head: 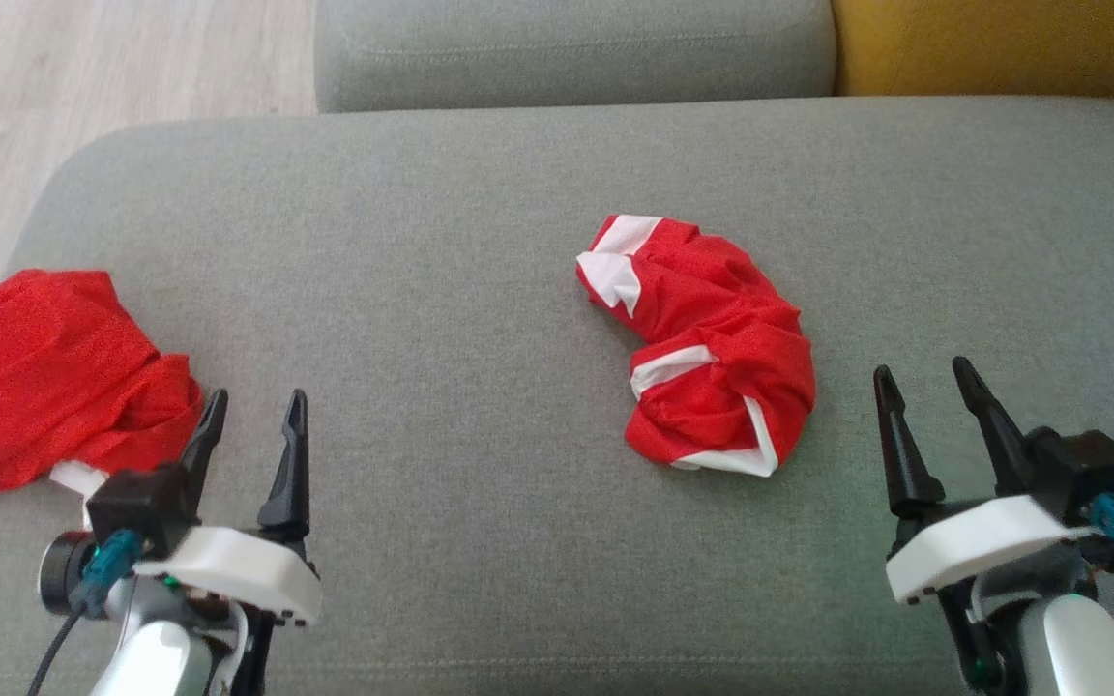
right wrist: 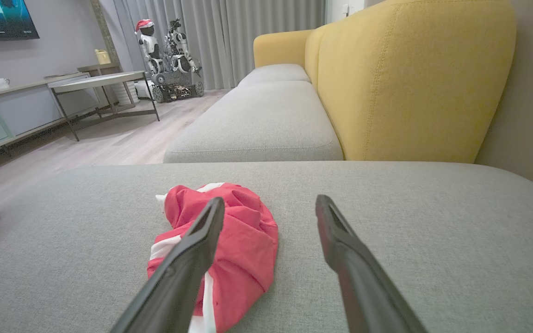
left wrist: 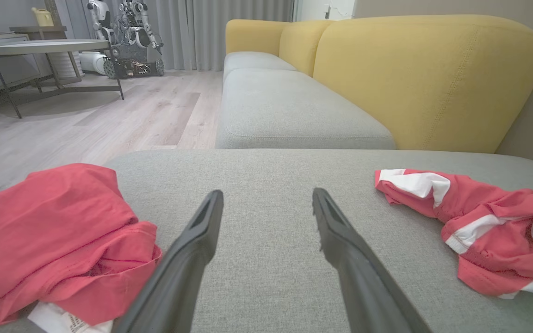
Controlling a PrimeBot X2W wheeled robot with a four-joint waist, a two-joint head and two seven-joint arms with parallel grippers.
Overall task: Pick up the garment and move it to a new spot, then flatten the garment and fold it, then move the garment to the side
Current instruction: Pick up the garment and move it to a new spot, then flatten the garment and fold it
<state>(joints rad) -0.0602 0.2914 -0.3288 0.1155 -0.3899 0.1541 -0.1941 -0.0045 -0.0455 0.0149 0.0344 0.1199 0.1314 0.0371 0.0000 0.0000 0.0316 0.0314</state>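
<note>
Crowding left gripper (head: 258, 398): red cloth (head: 54, 377), perhaps shirt.

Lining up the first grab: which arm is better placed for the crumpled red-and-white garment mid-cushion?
Right. The right claw, open, sits nearest the red-and-white garment, which lies just ahead toward its inner side. The left claw, also open, sits beside the other red garment, farther off.

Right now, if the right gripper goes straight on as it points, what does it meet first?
Likely the red-and-white garment, ahead of the right gripper. It lies slightly left; depth is unclear.
</note>
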